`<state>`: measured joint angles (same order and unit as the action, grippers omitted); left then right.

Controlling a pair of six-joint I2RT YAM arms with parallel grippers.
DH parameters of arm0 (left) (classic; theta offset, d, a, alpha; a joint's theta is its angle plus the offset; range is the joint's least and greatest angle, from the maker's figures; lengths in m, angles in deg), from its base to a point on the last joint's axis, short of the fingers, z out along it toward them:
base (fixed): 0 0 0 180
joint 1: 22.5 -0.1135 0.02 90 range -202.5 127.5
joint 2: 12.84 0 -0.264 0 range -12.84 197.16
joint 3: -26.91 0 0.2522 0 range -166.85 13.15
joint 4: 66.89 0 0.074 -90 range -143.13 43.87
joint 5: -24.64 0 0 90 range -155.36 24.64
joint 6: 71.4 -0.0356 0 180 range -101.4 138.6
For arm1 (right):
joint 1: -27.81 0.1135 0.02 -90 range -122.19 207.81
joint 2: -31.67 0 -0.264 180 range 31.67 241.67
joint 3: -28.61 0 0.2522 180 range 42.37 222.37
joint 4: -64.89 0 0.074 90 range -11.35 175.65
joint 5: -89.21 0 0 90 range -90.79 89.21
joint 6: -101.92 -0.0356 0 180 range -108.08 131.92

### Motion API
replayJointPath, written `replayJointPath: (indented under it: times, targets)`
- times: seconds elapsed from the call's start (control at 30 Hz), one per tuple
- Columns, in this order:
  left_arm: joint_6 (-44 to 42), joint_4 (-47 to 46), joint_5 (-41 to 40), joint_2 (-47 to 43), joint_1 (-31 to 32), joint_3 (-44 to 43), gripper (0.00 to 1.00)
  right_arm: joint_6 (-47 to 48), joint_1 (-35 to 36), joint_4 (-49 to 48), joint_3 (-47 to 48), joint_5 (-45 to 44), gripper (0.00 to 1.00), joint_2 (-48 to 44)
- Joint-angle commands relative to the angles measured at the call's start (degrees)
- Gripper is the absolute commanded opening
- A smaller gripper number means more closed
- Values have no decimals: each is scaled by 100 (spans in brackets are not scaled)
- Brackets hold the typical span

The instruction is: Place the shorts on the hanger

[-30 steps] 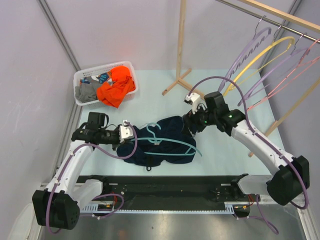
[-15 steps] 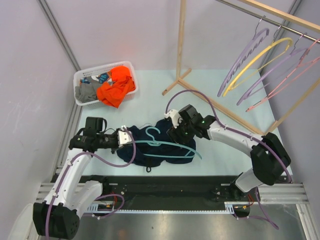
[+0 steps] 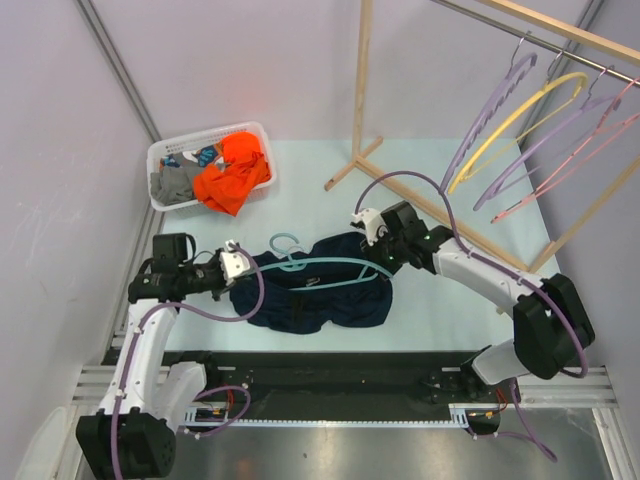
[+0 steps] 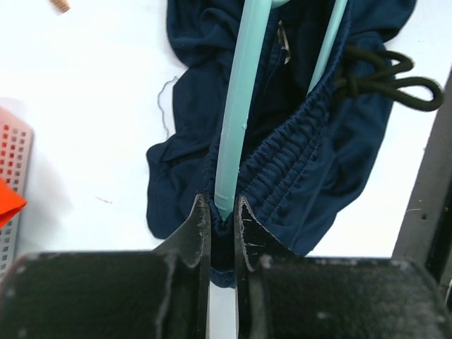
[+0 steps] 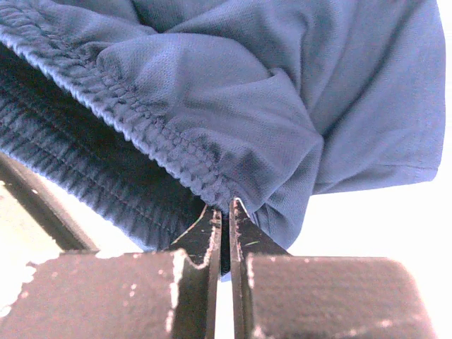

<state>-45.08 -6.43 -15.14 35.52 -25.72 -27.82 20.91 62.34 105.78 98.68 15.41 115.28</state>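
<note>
The navy shorts [image 3: 315,295] lie spread across the middle of the table, with the teal hanger [image 3: 320,266] threaded along the waistband and its hook near the top left. My left gripper [image 3: 238,268] is shut on the hanger's left end and the waistband fabric around it [image 4: 224,212]. The teal arm [image 4: 236,106] runs straight away from the jaws. My right gripper [image 3: 385,255] is shut on the elastic waistband [image 5: 224,201] at the shorts' right end. A black drawstring [image 4: 385,85] hangs loose.
A white basket [image 3: 160,150] at the back left holds an orange garment [image 3: 232,172] and a grey one [image 3: 172,185]. A wooden rack [image 3: 362,90] stands at the back. Purple, yellow and pink hangers [image 3: 520,110] hang at the right.
The left gripper pulled the hanger and shorts leftward. The right gripper moved down and closed on the waistband's right end.
</note>
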Motion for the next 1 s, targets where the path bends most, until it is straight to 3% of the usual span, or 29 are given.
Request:
replayJointPath:
  times: [0.0,0.17,0.5,0.7,0.8,0.83,0.93,0.97]
  targets:
    - [-548,-143,-495,51,-477,-174,0,331,-481,644,-112,-285,0,-416]
    - [-1293,50,-776,349,-925,-350,0,585,-841,916,-138,-241,0,-679]
    - [-1814,-152,-1575,824,-1014,-447,0,745,-1106,1101,-138,-92,0,-1075]
    - [-1815,15,-1752,868,-847,-578,0,534,-500,838,-77,-223,0,-1128]
    - [-1569,-11,-1840,702,-470,-544,0,402,-157,679,98,-372,1,-1049]
    - [-1464,-3,-1857,640,-399,-509,0,358,-96,653,160,-390,3,-1014]
    - [-1201,-3,-1796,499,-223,-491,0,349,-42,714,467,-347,30,-909]
    - [-1173,49,-1683,499,-223,-526,0,401,-33,740,546,-329,44,-900]
